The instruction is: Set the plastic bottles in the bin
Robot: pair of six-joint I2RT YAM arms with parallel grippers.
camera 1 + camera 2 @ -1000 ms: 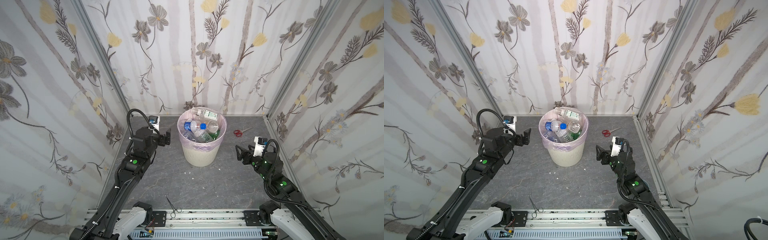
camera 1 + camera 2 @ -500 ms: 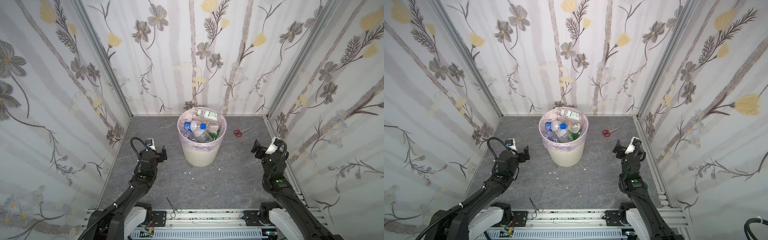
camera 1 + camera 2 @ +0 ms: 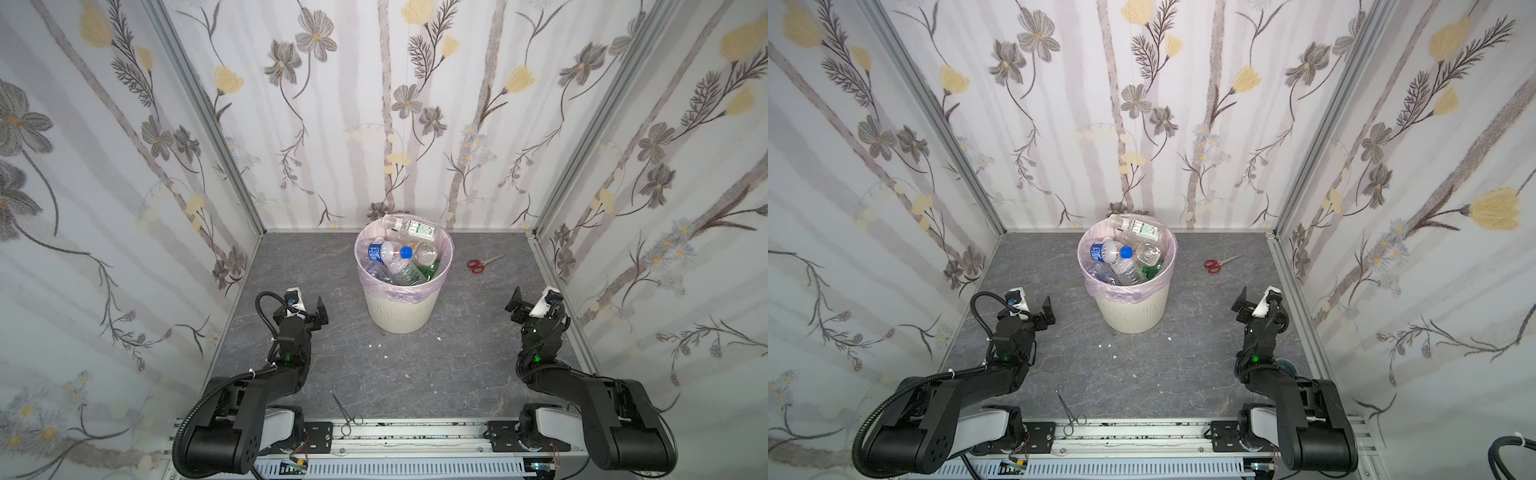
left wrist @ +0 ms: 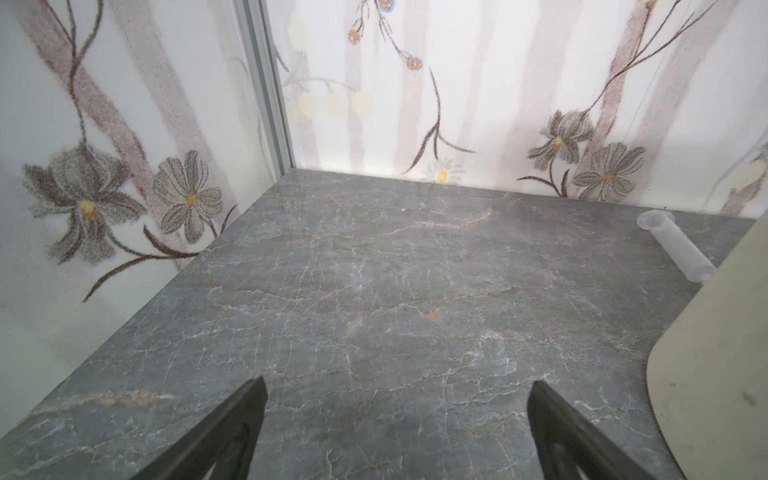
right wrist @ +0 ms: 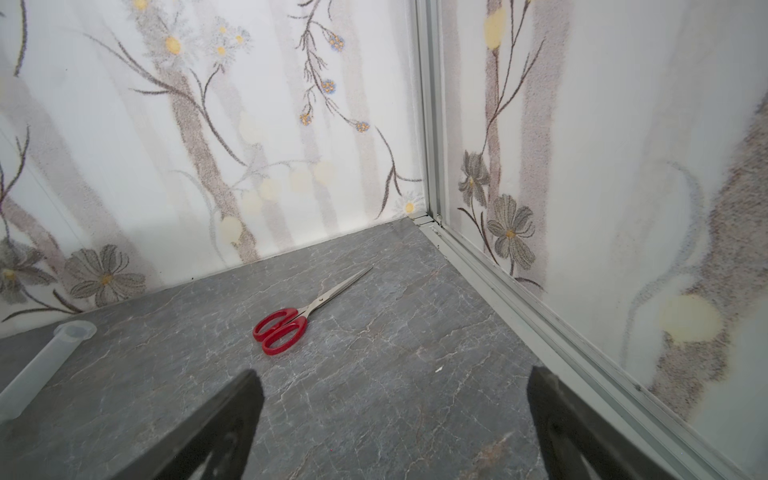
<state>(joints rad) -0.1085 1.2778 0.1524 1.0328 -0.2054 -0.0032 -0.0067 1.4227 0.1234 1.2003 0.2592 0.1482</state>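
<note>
On the grey counter (image 3: 415,365), plastic bottles (image 3: 401,266) fill the bin (image 3: 401,316); left tool (image 4: 397,382) and right tool (image 5: 392,372) sit empty, jaws spread.

Grey tabletop (image 3: 415,361): bin (image 3: 401,318), scissors (image 3: 478,265), forceps (image 3: 344,409)

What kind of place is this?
Probably a robot practice booth: two black robot arms mounted on a metal rail, flowered wall panels boxing in a grey stone-look tabletop, and a cream ribbed plastic bin full of plastic bottles.
</note>
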